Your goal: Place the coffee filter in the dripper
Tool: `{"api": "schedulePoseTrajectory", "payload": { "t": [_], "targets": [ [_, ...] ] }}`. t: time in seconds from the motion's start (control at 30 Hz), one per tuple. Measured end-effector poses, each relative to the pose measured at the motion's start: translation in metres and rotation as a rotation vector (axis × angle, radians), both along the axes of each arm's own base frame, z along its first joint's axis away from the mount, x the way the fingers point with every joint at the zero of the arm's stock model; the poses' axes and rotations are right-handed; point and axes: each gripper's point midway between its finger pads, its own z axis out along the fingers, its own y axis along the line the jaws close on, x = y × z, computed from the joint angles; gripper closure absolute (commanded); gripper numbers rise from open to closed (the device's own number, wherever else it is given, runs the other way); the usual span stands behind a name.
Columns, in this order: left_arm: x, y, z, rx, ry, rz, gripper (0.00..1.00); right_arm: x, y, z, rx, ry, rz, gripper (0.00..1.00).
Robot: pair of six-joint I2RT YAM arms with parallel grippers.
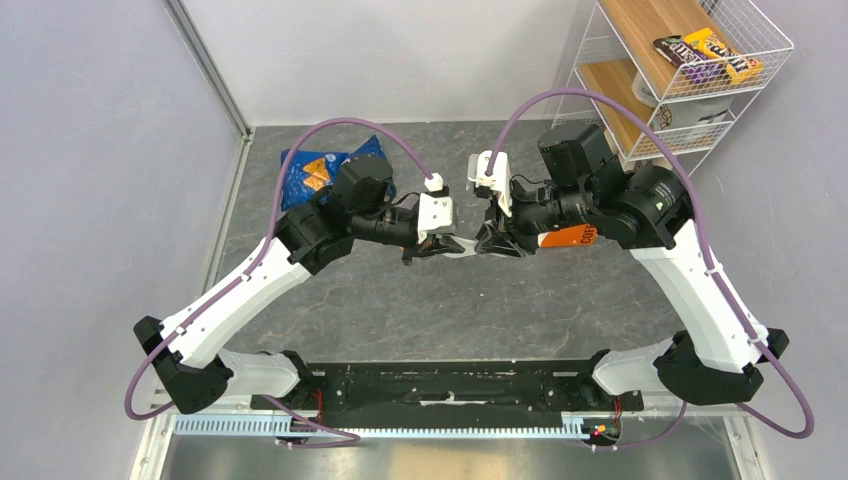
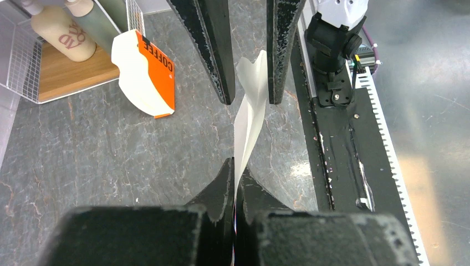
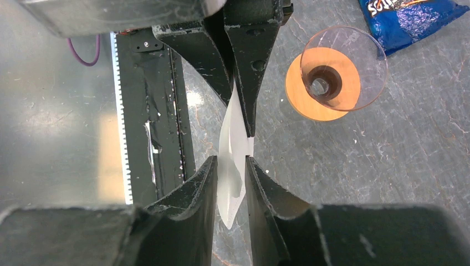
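Note:
The coffee filter (image 2: 248, 113) is a folded white paper cone held in the air over the grey table, between my two grippers. My left gripper (image 2: 237, 173) is shut on one end of it. My right gripper (image 3: 231, 180) faces it from the other side, its fingers (image 3: 202, 185) a little apart with the filter's pointed end (image 3: 233, 166) between them. From above, both grippers (image 1: 440, 250) (image 1: 490, 245) meet at the table's middle with the filter (image 1: 463, 253) between. The dripper (image 3: 299, 94), an orange disc with a dark centre, sits on the table beyond, under a clear glass cone (image 3: 363, 66).
An orange-and-white coffee pack (image 2: 149, 75) lies under the right arm (image 1: 565, 238). A blue snack bag (image 1: 315, 170) lies at the back left. A wire shelf (image 1: 690, 70) with bottles (image 2: 58, 33) stands at the back right. A black rail (image 1: 450, 385) runs along the near edge.

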Motion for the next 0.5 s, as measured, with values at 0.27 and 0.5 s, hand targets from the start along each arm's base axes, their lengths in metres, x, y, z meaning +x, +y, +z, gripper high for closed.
{"api": "schedulePoseTrajectory", "payload": {
  "t": [0.27,0.5],
  "targets": [
    [-0.0026,-0.0004,0.0002,-0.003,0.002,-0.016,0.98,-0.0009,0.0,0.002,0.008,0.0,-0.001,0.62],
    [-0.0025,-0.0003,-0.0016,0.0,-0.009,-0.023,0.98,-0.0025,-0.0014,0.0044,0.015,-0.002,-0.006,0.64]
  ]
}}
